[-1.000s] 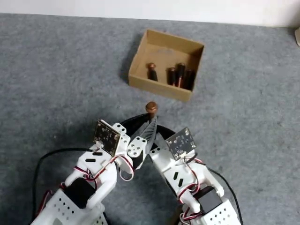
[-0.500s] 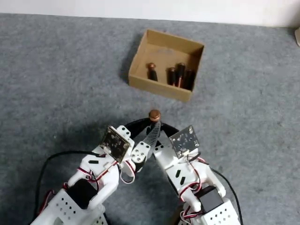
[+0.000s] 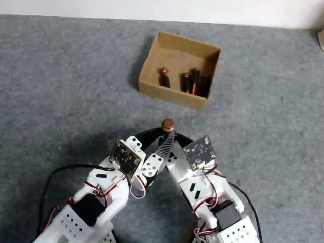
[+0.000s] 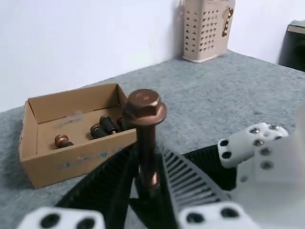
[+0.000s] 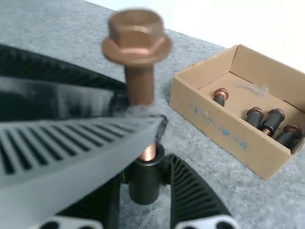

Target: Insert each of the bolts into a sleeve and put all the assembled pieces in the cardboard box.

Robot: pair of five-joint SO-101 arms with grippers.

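Observation:
A copper bolt (image 3: 167,124) stands upright, head up, between the two arms in front of the cardboard box (image 3: 172,94). My left gripper (image 4: 148,183) is shut on the bolt (image 4: 145,129) low on its shank. My right gripper (image 5: 145,179) is shut on a black sleeve (image 5: 144,177), and the bolt (image 5: 138,57) has its tip in the sleeve's top. The left gripper's ribbed finger (image 5: 62,143) crosses in front of the shank. Several bolt-and-sleeve pieces (image 3: 192,81) lie inside the box.
Grey carpet (image 3: 71,91) covers the table all around. A beige perforated container (image 4: 207,28) and a dark object (image 4: 293,43) stand far off by the wall. A black cable (image 3: 45,185) loops beside the left arm's base.
Over the last second the bolt and the left gripper shifted slightly right and toward the arms' bases, while the right gripper shifted right and slightly away from its base. The left arm's wrist swung right. In the last half second almost nothing moved.

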